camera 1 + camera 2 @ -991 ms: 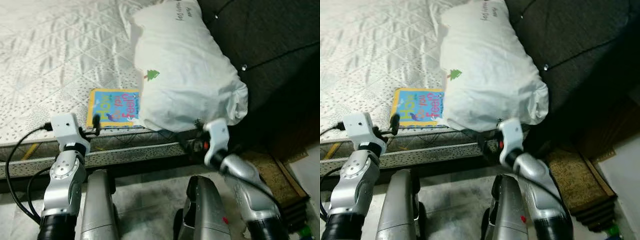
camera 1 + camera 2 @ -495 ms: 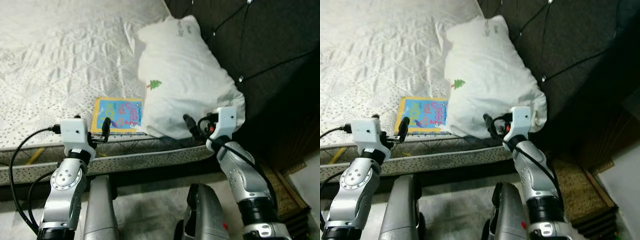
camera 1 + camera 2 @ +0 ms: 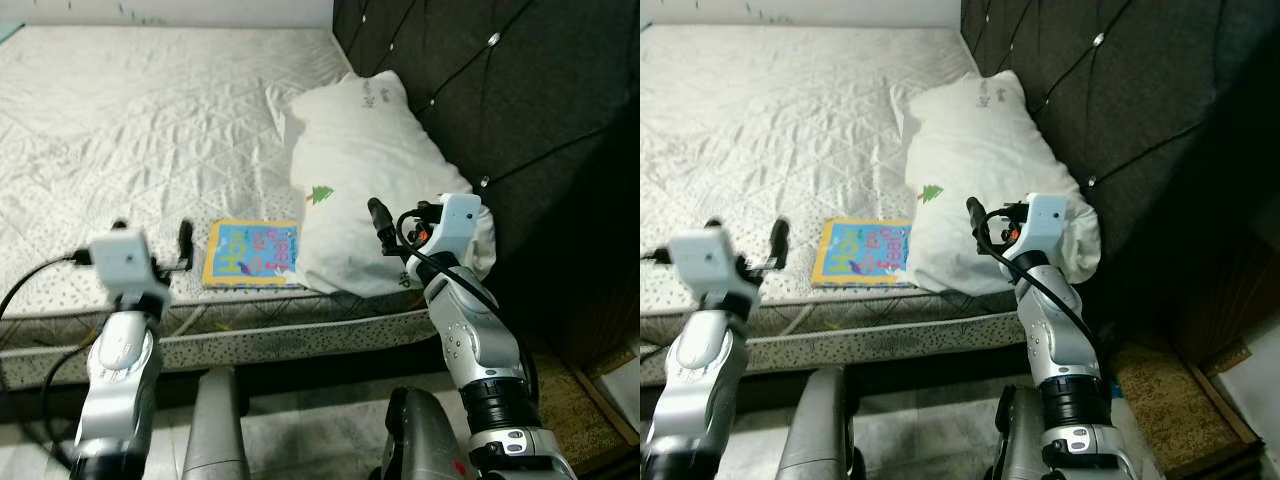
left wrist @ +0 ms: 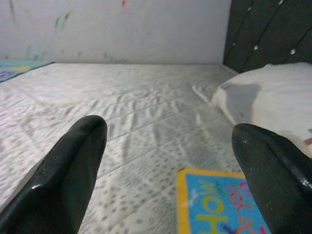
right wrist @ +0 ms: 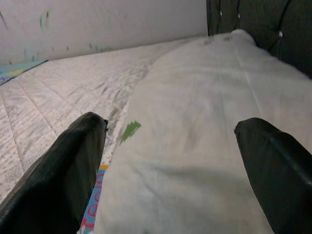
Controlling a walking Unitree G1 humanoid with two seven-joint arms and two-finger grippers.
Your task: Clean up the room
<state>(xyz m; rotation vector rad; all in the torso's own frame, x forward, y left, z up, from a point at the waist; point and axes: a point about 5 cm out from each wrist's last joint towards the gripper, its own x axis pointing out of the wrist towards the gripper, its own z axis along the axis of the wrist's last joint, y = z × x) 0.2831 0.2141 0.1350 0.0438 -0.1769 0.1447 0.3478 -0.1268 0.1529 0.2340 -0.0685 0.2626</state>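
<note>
Lying on mattress [image 3: 120, 130]: book [image 3: 252, 253], pillow [image 3: 370, 180].

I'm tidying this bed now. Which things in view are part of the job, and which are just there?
Job:
- picture book, flat near the mattress edge, partly under the pillow
- white pillow against the headboard
- left gripper and right gripper, both open, holding nothing

Just there:
- quilted mattress
- dark tufted headboard
</note>
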